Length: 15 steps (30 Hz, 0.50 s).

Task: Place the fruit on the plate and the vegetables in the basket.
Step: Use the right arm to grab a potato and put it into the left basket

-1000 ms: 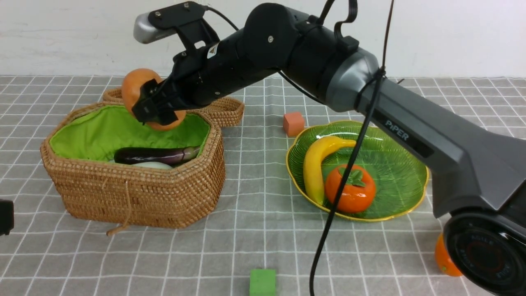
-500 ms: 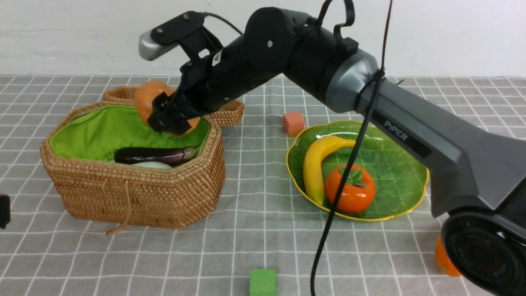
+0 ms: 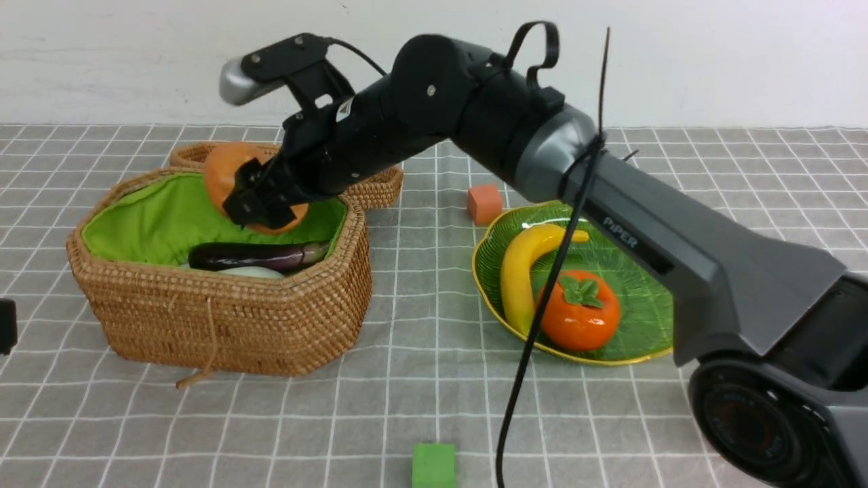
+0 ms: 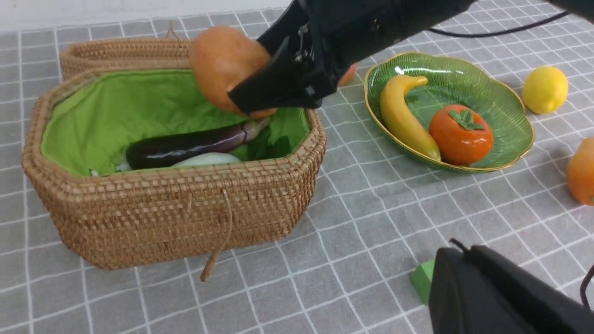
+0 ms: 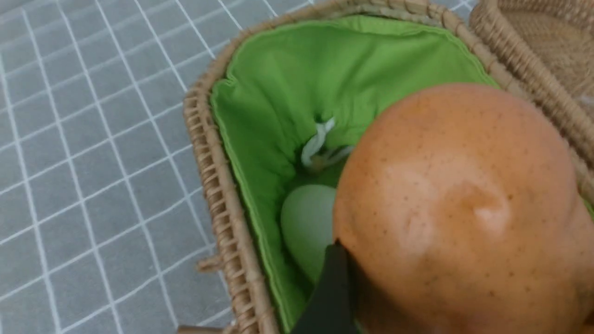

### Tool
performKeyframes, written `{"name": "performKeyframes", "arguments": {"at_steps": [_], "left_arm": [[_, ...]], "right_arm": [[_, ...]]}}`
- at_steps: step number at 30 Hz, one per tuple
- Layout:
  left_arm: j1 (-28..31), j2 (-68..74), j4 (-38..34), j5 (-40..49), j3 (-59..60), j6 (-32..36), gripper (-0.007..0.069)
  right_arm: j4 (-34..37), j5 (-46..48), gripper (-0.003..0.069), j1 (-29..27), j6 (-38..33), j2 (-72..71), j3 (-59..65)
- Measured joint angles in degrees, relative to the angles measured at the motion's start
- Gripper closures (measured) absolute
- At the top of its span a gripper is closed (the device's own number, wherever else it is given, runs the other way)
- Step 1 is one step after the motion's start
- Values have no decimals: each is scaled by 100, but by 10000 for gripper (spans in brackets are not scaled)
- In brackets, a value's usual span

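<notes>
Black and grey, the right arm [image 3: 610,224] stretches from its base at the near right, up and across the counter [image 3: 420,379] to the far left. Its forearm slopes down, so the wrist tips toward the basket [image 3: 230,318].

The right gripper [image 3: 261,193] has its jaws spread wide and clamped on the potato [image 3: 227,169]. One black finger [image 5: 332,287] presses against the potato's side in the right wrist view. The potato hangs in the air over the open basket, above the green lining.

Just below the gripper the eggplant [image 3: 251,256] lies lengthwise in the basket, its stem end nearest the potato. The pale radish [image 3: 252,272] lies beside the eggplant, on the side nearer the robot. Behind the gripper the lid [image 3: 373,183] lies folded back on the counter.

Well off to the gripper's right is the plate [image 3: 641,285], with the banana [image 3: 519,271] and persimmon [image 3: 580,318] on it, touching each other. Farther right again, on the bare counter, the left wrist view shows the lemon [image 4: 545,89] and the mango [image 4: 582,171].

The left gripper [image 3: 5,327] shows only as a dark sliver at the front view's left edge, low and well clear of the basket. Its jaws are together, with nothing seen between them.
</notes>
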Motion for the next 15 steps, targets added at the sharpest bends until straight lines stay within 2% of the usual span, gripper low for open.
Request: {"name": "performKeyframes", "arguments": {"at_steps": [6, 11, 15], "left_arm": [[0, 0, 68, 7, 0, 0, 638], [0, 0, 138, 25, 0, 0, 638], [0, 0, 195, 123, 0, 0, 638]], "right_arm": [[253, -62, 33, 11, -1090, -23, -59], [648, -22, 33, -29, -1239, -62, -63], [527, 164, 33, -35, -1244, -62, -65]]}}
